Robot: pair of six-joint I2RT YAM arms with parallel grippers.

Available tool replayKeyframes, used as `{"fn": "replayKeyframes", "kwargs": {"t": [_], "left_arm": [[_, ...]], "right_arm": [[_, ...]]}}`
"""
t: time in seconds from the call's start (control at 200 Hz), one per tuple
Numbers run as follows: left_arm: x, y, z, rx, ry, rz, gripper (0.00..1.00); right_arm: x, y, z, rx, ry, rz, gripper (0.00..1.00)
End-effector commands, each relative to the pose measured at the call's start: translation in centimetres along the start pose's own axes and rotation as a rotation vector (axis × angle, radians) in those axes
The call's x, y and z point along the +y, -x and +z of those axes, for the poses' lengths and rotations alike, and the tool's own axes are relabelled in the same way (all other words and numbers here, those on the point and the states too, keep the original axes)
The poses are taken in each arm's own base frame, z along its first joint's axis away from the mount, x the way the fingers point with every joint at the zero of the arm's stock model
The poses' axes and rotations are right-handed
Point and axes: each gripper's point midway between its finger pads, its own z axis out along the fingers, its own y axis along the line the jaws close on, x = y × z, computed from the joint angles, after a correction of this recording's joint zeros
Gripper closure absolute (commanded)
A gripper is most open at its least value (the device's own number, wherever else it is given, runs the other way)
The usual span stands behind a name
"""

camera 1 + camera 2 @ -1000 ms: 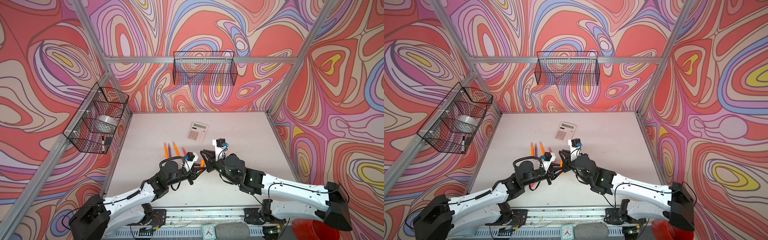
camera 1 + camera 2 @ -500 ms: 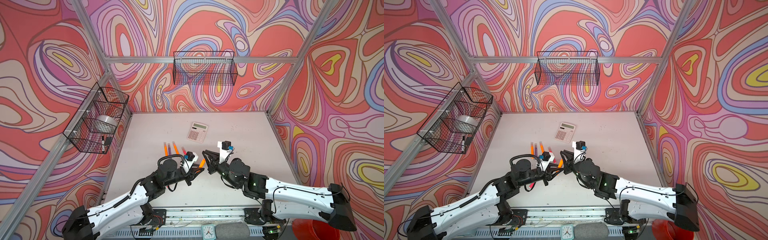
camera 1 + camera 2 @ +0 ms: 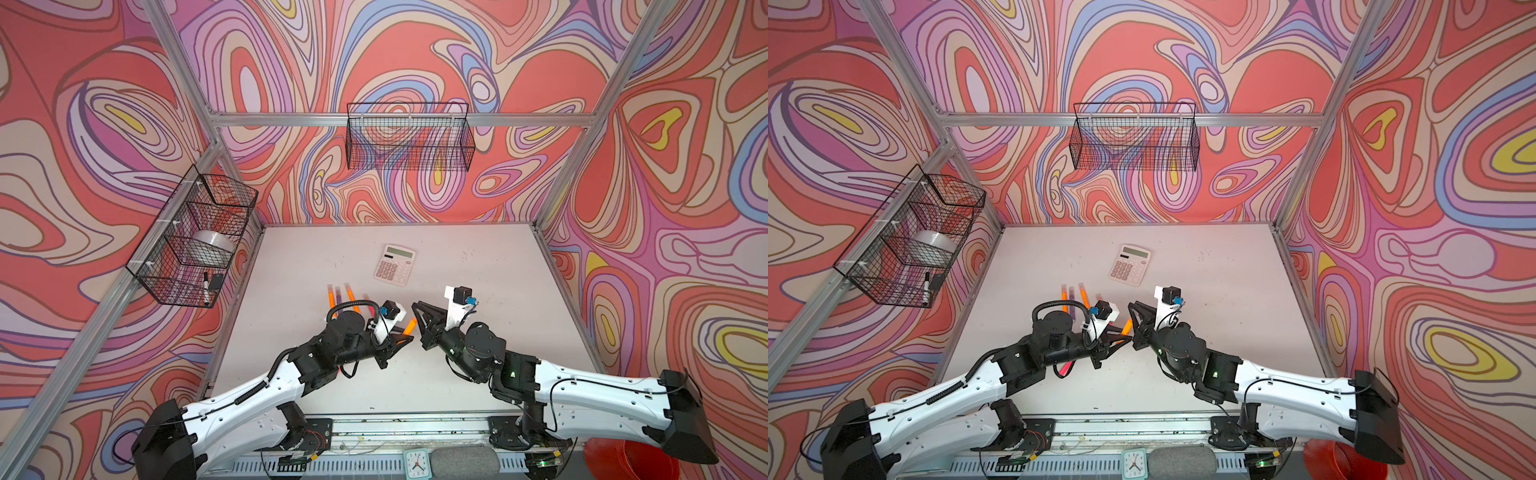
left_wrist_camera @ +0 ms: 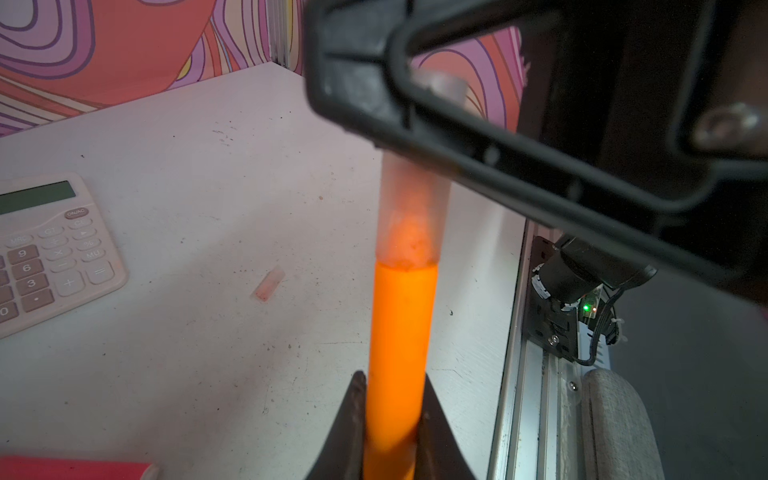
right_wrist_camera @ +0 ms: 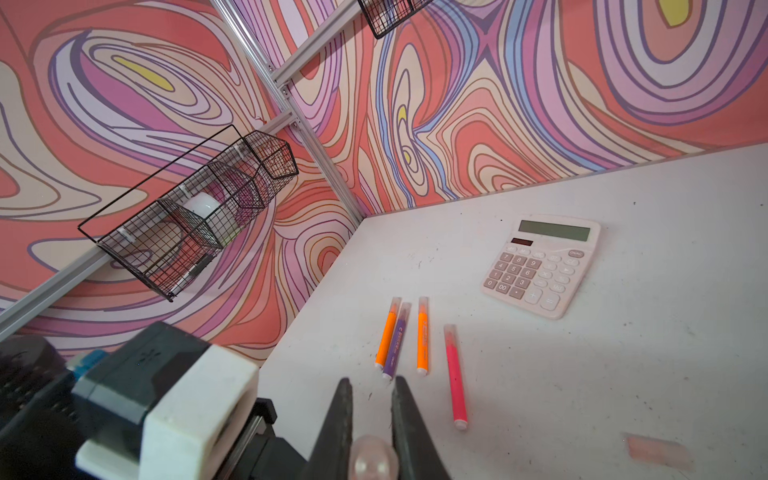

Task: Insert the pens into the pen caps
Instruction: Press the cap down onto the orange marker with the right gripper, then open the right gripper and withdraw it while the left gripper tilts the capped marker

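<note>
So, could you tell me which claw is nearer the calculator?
Right. The right claw, gripping a cap, sits just short of the calculator; the left claw, holding the orange pen, is farther forward.

A pale off-white tabletop, flecked with small dark marks, carries a pale pink plastic calculator lying face up toward the back. Nearer the front lie four slim capped sticks. An orange pen touches a purple pen, a second orange pen lies just beside them, and a pink pen lies slightly apart. A loose stubby translucent pale-pink cap lies flat. A pink-red pen lies farther forward, partly hidden.
</note>
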Motion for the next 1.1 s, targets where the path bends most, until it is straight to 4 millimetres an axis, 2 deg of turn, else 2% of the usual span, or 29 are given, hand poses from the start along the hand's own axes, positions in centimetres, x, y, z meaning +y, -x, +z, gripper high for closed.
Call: {"fn": "replayKeyframes", "kwargs": {"t": [0.0, 0.205, 0.35, 0.571, 0.801, 1.096], "left_arm": [[4.3, 14.9, -5.6, -0.513, 0.269, -0.045, 1.0], [7.4, 17.6, -8.9, -0.614, 0.305, -0.125, 1.0], [7.8, 19.2, -10.3, -0.646, 0.332, -0.09, 1.0], [7.8, 20.2, -10.6, -0.678, 0.338, -0.057, 1.0], [8.4, 20.3, -10.9, -0.694, 0.372, -0.042, 1.0], [9.3, 21.1, -11.9, -0.741, 0.333, -0.097, 1.0]], "right_arm": [[-0.4, -10.5, -1.6, 0.348, 0.03, -0.164, 1.0], [-1.4, -12.9, -1.7, 0.371, 0.021, -0.139, 1.0], [-1.4, -13.8, -2.1, 0.38, 0.036, -0.129, 1.0], [0.8, -14.6, -2.4, 0.387, 0.085, -0.129, 1.0], [1.5, -15.8, -2.3, 0.402, 0.111, -0.109, 1.0], [2.8, -15.4, -3.2, 0.383, 0.225, -0.056, 1.0]]}}
